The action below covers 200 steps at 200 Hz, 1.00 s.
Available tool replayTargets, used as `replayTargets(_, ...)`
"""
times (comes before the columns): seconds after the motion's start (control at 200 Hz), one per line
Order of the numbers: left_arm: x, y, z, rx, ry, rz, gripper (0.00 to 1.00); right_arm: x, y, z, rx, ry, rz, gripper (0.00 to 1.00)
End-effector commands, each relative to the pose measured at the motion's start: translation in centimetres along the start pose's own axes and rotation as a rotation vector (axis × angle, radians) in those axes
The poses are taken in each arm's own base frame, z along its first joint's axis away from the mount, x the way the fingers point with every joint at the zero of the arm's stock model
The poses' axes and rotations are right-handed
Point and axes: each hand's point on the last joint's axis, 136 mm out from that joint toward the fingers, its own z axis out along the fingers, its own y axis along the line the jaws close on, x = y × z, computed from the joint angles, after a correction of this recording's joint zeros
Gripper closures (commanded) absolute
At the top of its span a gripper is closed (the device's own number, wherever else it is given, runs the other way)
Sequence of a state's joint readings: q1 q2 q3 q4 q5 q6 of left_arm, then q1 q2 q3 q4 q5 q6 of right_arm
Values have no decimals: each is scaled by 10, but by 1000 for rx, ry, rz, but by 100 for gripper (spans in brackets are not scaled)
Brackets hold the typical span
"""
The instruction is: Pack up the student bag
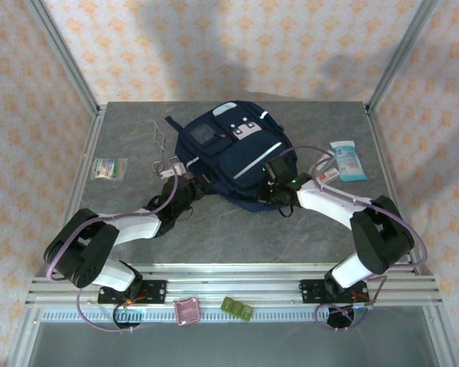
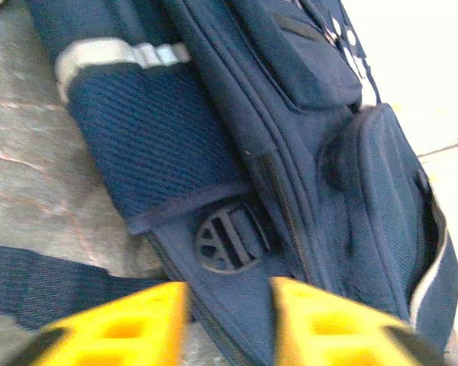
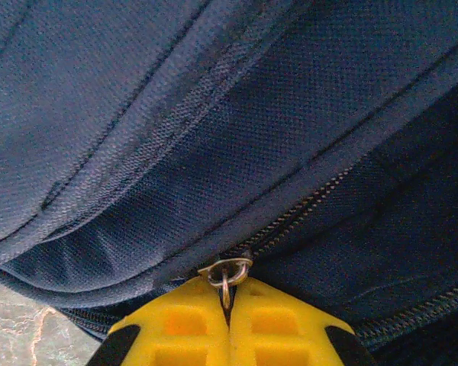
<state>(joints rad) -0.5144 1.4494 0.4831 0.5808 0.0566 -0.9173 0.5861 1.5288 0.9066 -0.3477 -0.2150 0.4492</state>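
**Table** (image 1: 122, 229): grey stone-patterned top. It carries the bag and the things beside it.

**Student bag** (image 1: 233, 157): navy fabric backpack with pale stripes and a white-grey front patch. It lies front-up at the middle of the table, its near end between the two grippers.
- Handling, as judged: soft and limp, probably light while unfilled. It is likely to sag, bunch and slide on the smooth top instead of holding its shape.
- Best holds: the zip pull, the black strap, or a pinched fold of fabric beside the zip. The broad panels offer nothing to grip.
- One gripper may need to anchor the fabric while the other draws the zip.

**Left gripper** (image 2: 229, 305): at the bag's near-left corner. The yellow fingers stand apart with nothing between them, above the bag's lower edge.

**Right gripper** (image 3: 227, 293): at the bag's near-right edge. The fingers are pressed together, pinching the zip pull at their tips.

**Blue-white packet** (image 1: 348, 160): right of the bag and apart from it.

**Small clear packet** (image 1: 109, 168): left of the bag and well apart from it.

**Scissors or clamp** (image 1: 162, 149): a thin metal tool with two finger loops, just beside the bag's left side.

**Pink item** (image 1: 188, 310) and **green item** (image 1: 237, 308): on the near rail between the arm bases. What they are cannot be told.

**Black buckle** (image 2: 229, 240): on the bag's side, just beyond the left fingers.

**Zip pull** (image 3: 226, 273): a small metal ring at the end of the zip line.
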Motion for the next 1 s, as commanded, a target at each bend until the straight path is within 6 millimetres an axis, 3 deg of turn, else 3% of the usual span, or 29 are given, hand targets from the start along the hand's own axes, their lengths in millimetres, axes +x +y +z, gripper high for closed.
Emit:
replayTargets(0.0, 5, -52, -1, 171, 3, -7, 50, 9, 8, 3, -28, 27, -8, 100)
replayTargets(0.055, 12, -65, -2, 214, 10, -24, 46, 10, 11, 4, -40, 27, -10, 100)
replayTargets(0.09, 15, -70, -2, 236, 15, -44, 38, 10, 13, 4, -46, 27, -14, 100)
replayTargets(0.16, 23, -78, -1, 282, 31, -79, 36, 10, 17, 4, -57, 28, -18, 100)
replayTargets(0.445, 58, -84, 29, 278, 121, -104, 24, 12, 29, 6, -91, 23, -33, 100)
replayTargets(0.541, 59, -80, 37, 246, 117, -96, 38, 13, 33, 6, -102, 25, -36, 100)
replayTargets(0.596, 57, -77, 40, 229, 106, -87, 56, 14, 33, 7, -101, 27, -39, 100)
replayTargets(0.666, 53, -74, 44, 212, 107, -83, 87, 14, 32, 8, -92, 29, -46, 100)
replayTargets(0.716, 51, -72, 44, 216, 109, -86, 100, 13, 30, 7, -75, 26, -54, 100)
replayTargets(0.856, 40, -61, 37, 195, 94, -89, 100, 3, 9, -1, 29, -1, -71, 100)
replayTargets(0.996, 23, -41, 25, 165, 62, -91, 100, -6, -48, -3, 205, 8, -15, 100)
